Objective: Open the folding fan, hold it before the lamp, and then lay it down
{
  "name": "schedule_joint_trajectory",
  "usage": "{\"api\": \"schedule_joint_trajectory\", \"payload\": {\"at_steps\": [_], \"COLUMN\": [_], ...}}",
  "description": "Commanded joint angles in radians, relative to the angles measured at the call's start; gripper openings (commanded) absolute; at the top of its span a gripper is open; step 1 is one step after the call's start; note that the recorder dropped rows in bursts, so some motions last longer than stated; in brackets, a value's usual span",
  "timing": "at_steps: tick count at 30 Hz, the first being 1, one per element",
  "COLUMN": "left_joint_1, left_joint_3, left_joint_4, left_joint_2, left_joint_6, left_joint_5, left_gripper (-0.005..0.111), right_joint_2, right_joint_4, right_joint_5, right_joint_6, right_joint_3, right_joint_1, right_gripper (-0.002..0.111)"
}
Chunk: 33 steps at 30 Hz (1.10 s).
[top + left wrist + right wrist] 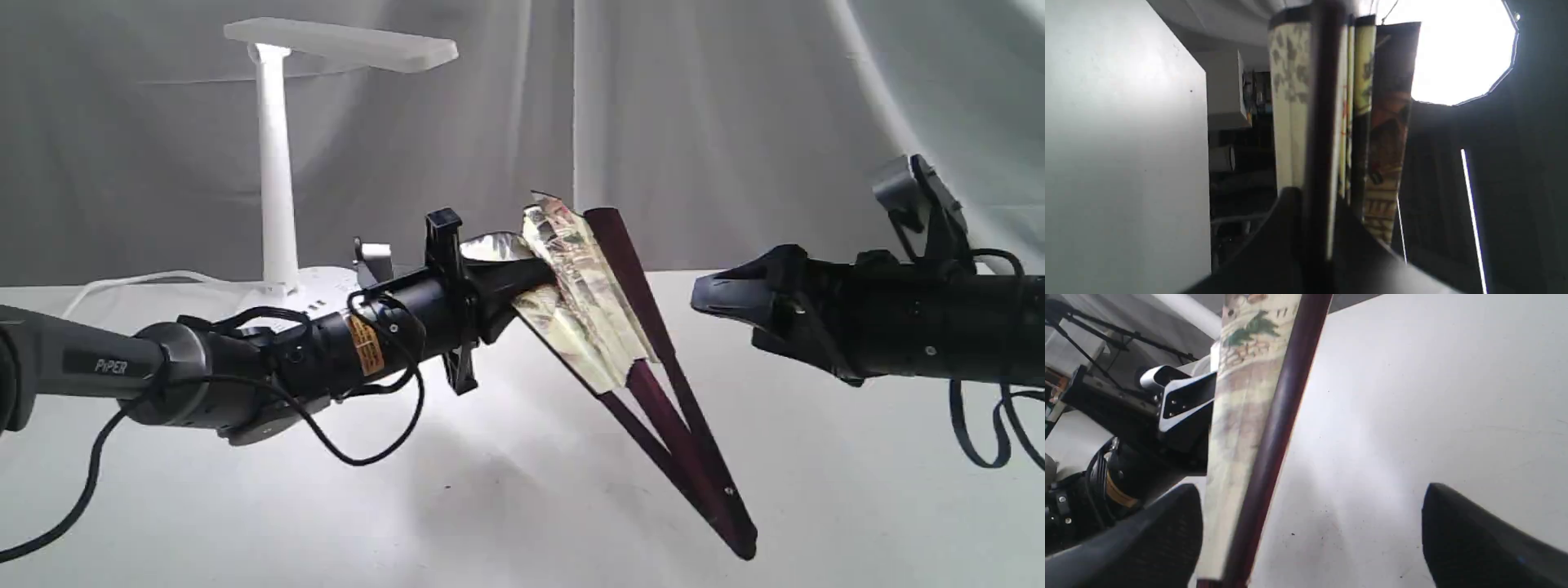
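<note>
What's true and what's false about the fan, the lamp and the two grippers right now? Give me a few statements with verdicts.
The left gripper is shut on the folding fan. True.
The right gripper grips the fan too. False: it is open, apart from it.
The fan is fully spread. False: only partly open.
The lamp stands beyond the left arm. True.
The fan lies flat. False: it is held at a tilt.

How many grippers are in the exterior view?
2. The left gripper, left of centre, is shut on the folding fan; the right gripper, at right, is open, not gripping it.
</note>
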Motion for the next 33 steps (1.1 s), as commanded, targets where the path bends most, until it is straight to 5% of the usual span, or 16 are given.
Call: {"api": "schedule_joint_trajectory", "payload": {"at_steps": [1, 7, 11, 15, 20, 25, 29, 33], "left_joint_1": [0.010, 0.021, 0.031, 0.036, 0.036, 0.036, 0.036, 0.036], "left_joint_3": [-0.001, -0.001, -0.001, -0.001, -0.001, -0.001, -0.001, -0.001], "left_joint_4": [0.013, 0.024, 0.056, 0.083, 0.102, 0.138, 0.150, 0.148], "left_joint_2": [-0.009, -0.009, -0.009, -0.009, -0.009, -0.009, -0.009, -0.009], "left_joint_6": [-0.018, -0.018, -0.016, -0.018, -0.018, -0.034, -0.034, -0.034], "left_joint_5": [-0.051, -0.058, -0.056, -0.056, -0.056, -0.056, -0.056, -0.056], "left_gripper": [0.000, 0.000, 0.000, 0.000, 0.000, 0.000, 0.000, 0.000], "right_joint_2": [0.025, 0.134, 0.142, 0.142, 0.142, 0.142, 0.156, 0.187], "right_joint_4": [-0.072, -0.406, -0.657, -0.724, -0.768, -0.869, -0.897, -0.850], "right_joint_5": [0.015, 0.039, -0.244, -0.509, -0.761, -0.670, -0.459, -0.249], "right_joint_6": [0.133, 0.288, 0.324, 0.392, 0.401, 0.421, 0.642, 1.149], "right_joint_3": [-0.068, -0.276, -0.306, -0.306, -0.309, -0.316, -0.316, -0.307], "right_joint_1": [-0.014, -0.014, -0.014, -0.014, -0.019, -0.062, -0.139, -0.230], "right_gripper": [0.073, 0.055, 0.020, 0.000, 0.000, 0.000, 0.000, 0.000]}}
